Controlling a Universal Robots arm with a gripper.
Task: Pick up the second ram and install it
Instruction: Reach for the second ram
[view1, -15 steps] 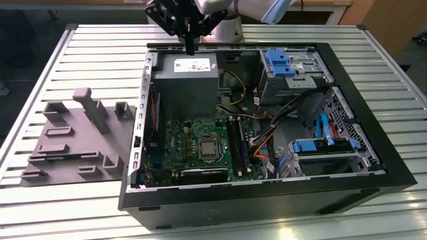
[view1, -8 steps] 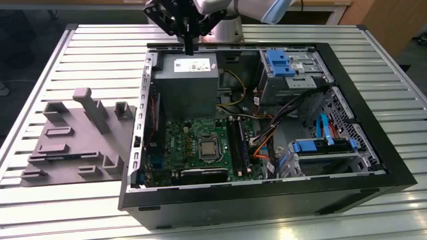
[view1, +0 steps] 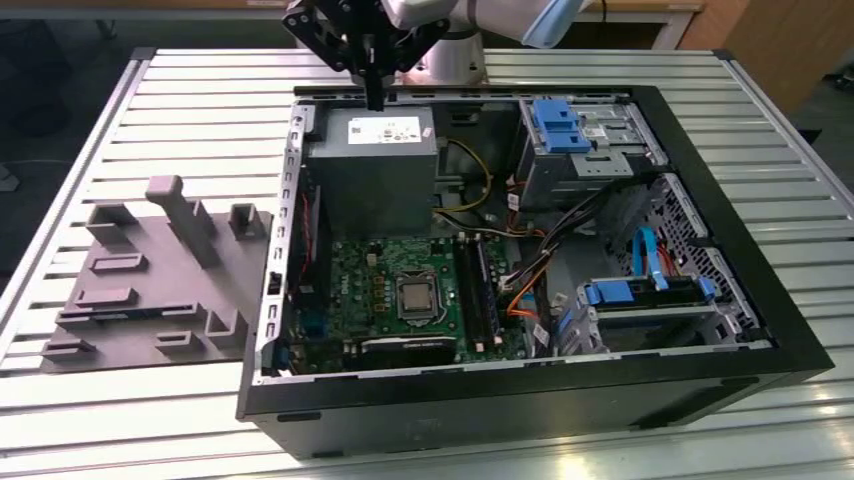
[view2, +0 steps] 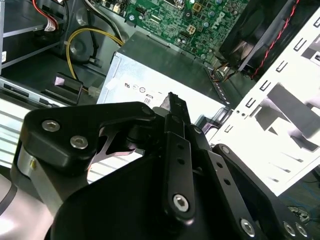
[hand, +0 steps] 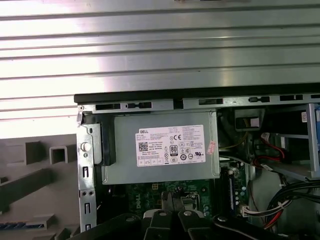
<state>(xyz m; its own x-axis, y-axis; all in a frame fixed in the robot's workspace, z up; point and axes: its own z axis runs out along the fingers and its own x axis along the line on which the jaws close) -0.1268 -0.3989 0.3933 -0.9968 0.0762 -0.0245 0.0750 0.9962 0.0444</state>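
Black gripper is held over grey metal power-supply box at far end of open black computer case. Fingers are pressed tip to tip. Dark flat second ram cannot be located among slots of green board.

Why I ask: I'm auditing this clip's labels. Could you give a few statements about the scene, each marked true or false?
The tool hangs above the grey power supply. True.
The computer case is closed. False: it lies open, its green board showing.
The light grey fixture lies outside the case, on the exterior view's left. True.
The blue drive brackets sit on the fixture. False: they sit inside the case.
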